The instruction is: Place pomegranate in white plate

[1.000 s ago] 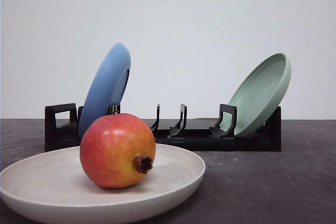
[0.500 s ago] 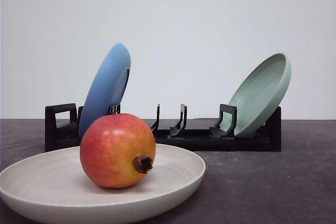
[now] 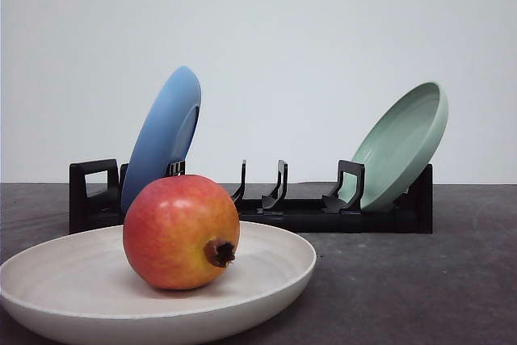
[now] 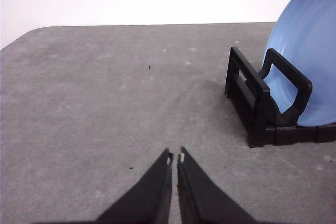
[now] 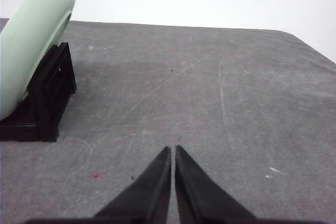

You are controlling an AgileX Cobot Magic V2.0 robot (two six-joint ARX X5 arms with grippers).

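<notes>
Grey table (image 3: 420, 280) — we see pomegranate (image 3: 179, 230) in white plate (image 3: 275, 268), its near rim cropped; left gripper (image 4: 175, 157) and right gripper (image 5: 172, 149) clenched, empty.

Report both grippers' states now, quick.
Left gripper: shut, holding nothing, over bare table.
Right gripper: shut, holding nothing, over bare table.
</notes>
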